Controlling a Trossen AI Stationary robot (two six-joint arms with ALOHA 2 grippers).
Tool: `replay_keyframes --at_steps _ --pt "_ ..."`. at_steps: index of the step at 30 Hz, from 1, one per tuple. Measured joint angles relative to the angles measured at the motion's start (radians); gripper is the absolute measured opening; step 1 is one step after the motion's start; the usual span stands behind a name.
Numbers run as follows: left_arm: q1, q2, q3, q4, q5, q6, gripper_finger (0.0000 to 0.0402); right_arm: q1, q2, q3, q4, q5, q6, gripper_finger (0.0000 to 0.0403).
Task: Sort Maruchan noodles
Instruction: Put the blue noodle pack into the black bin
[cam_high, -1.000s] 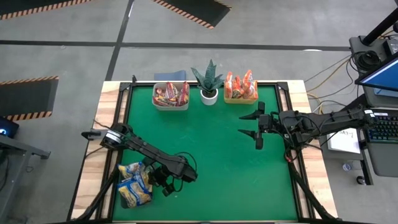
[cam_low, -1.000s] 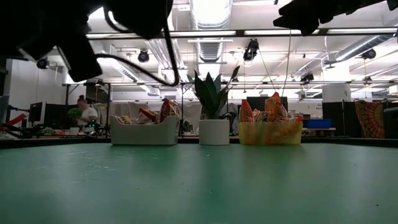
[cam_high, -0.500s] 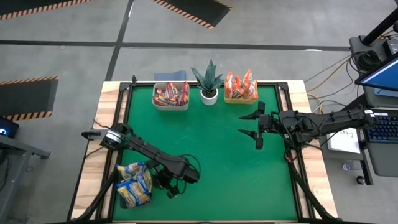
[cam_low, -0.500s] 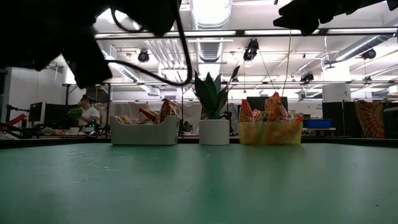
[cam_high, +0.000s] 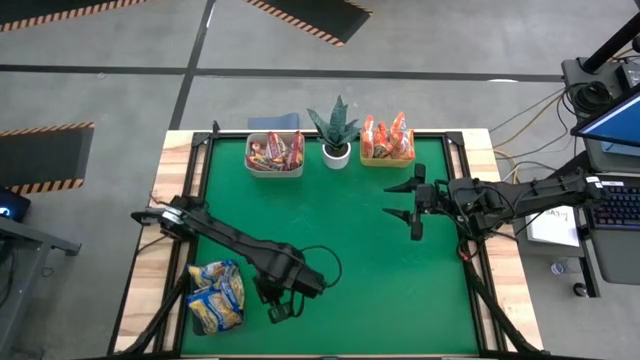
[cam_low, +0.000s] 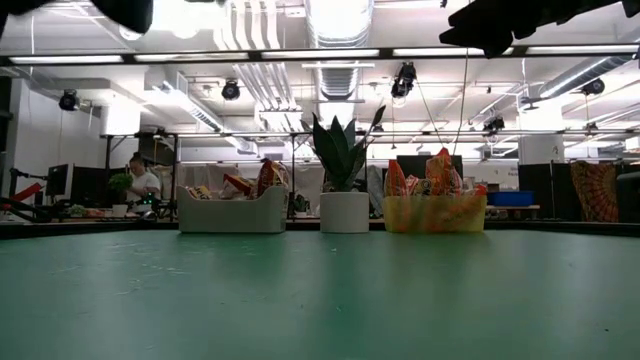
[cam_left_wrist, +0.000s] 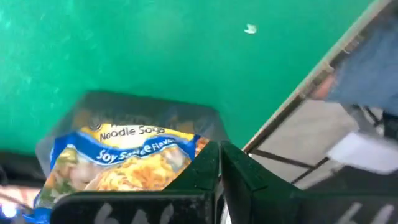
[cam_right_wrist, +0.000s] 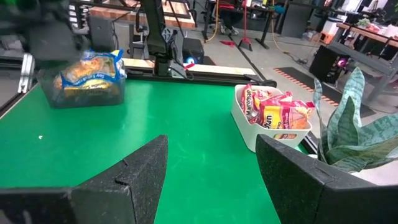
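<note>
Yellow-blue Maruchan packets (cam_high: 216, 296) lie in a clear container at the table's near left corner. The left wrist view shows one of them (cam_left_wrist: 124, 155); the right wrist view shows them far off (cam_right_wrist: 87, 74). Red-white packets fill a white bin (cam_high: 274, 152) at the far edge, also in the right wrist view (cam_right_wrist: 273, 115). Orange-red packets stand in a yellow bin (cam_high: 387, 140). My left gripper (cam_high: 279, 308) hovers shut just right of the clear container, its fingers (cam_left_wrist: 219, 167) touching nothing. My right gripper (cam_high: 403, 203) waits open over the table's right half (cam_right_wrist: 211, 180).
A potted green plant (cam_high: 335, 132) stands between the two bins at the far edge, its leaves near my right gripper (cam_right_wrist: 354, 124). Bare green mat (cam_high: 350, 260) lies in the table's middle. A wooden border and black frame (cam_high: 170, 180) ring the mat. A person sits far behind (cam_low: 135, 180).
My left gripper has moved from the clear container's edge up and slightly toward the table's right. Its arm has left most of the low view. The packets and my right arm have stayed where they were.
</note>
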Motion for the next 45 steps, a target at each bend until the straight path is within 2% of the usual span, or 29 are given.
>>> replay_keyframes --at_steps 3,7,13,22,27,32,45 --pt "-0.026 -0.016 0.044 -0.004 -0.048 0.056 0.0000 -0.001 0.004 0.000 0.003 0.000 -0.008 0.0233" --pt "-0.068 -0.070 0.052 -0.002 -0.218 0.019 0.0000 -0.001 0.011 0.000 0.003 0.000 -0.008 0.0233" --pt "-0.134 -0.201 -0.092 -0.005 -0.278 -0.161 0.0000 -0.002 0.018 0.000 0.003 0.000 -0.008 0.0233" --pt "-0.223 -0.335 -0.338 0.069 -0.278 -0.394 0.0000 -0.002 0.017 0.000 0.010 0.000 -0.012 0.0233" --pt "-0.228 -0.352 -0.435 0.194 -0.271 -0.395 0.0000 -0.002 0.017 0.000 0.010 0.000 -0.012 0.0233" --pt "-0.228 -0.351 -0.487 0.235 -0.269 -0.389 0.0000 -0.002 0.017 0.000 0.010 0.000 -0.013 0.0233" --pt "-0.231 -0.351 -0.554 0.350 -0.269 -0.361 0.0000 -0.002 0.017 0.000 0.010 0.000 -0.013 0.0233"
